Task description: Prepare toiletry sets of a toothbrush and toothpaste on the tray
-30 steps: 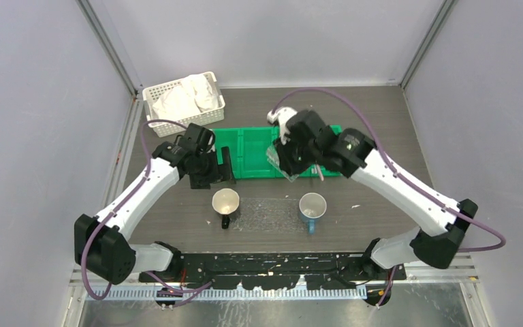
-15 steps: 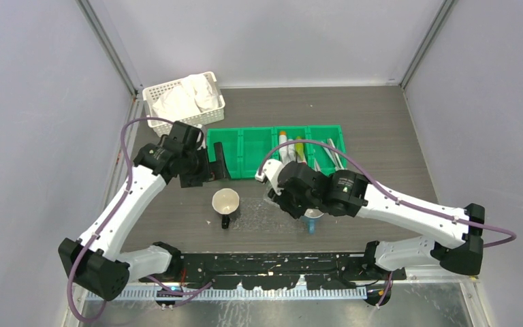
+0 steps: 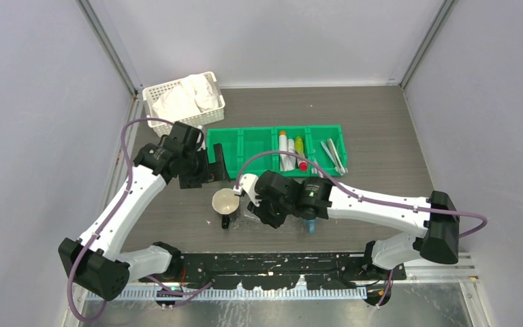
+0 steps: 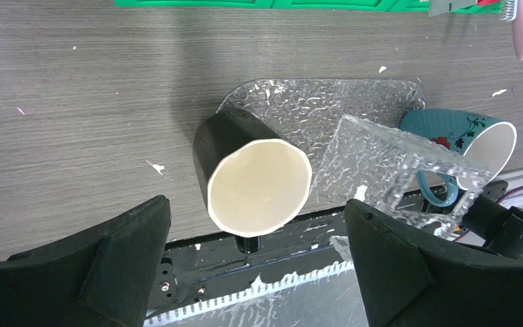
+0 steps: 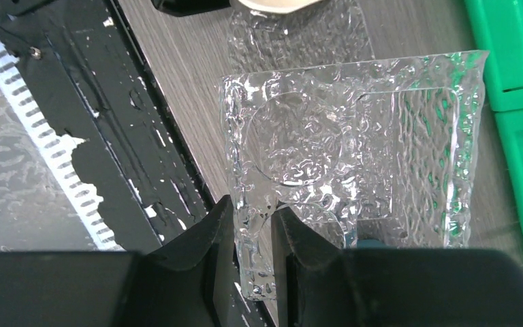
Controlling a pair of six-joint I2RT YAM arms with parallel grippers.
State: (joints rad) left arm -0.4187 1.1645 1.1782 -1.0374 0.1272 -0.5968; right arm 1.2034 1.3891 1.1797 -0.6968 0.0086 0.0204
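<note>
Spanning the scene, the dark table [image 3: 381,116] carries the green bin [image 3: 242,131] along its far side, and that bin holds every piece the sets need.

The tray [image 5: 354,157] is not yet down. It hangs tilted from the right gripper [image 5: 253,238], whose fingers pinch one rim with the clear plate reaching away from them towards the bin. Below it a flat clear sheet [image 4: 299,102] lies on the table between the cream mug [image 4: 259,180] at 9 o'clock and the teal mug [image 4: 480,139] at 3 o'clock.

The next move looks like a lowering into that gap, so the right arm is the one placed for it. The left gripper [image 3: 210,165] hovers at 10 o'clock from the cream mug, spread wide and empty.

From the tray, the white toothpaste tube [image 3: 284,146] and the yellow-green tube [image 3: 299,145] lie at 1 o'clock, long axes pointing to 12. The toothbrushes [image 3: 334,155] sit a compartment further right, and the pink toothbrush [image 4: 521,34] pokes over the bin's near wall.

The overhead view hides the tray under the right arm. The right wrist view shows the pinch, and the left wrist view shows the tilt. Whether the tray's low edge touches the sheet I cannot tell.
</note>
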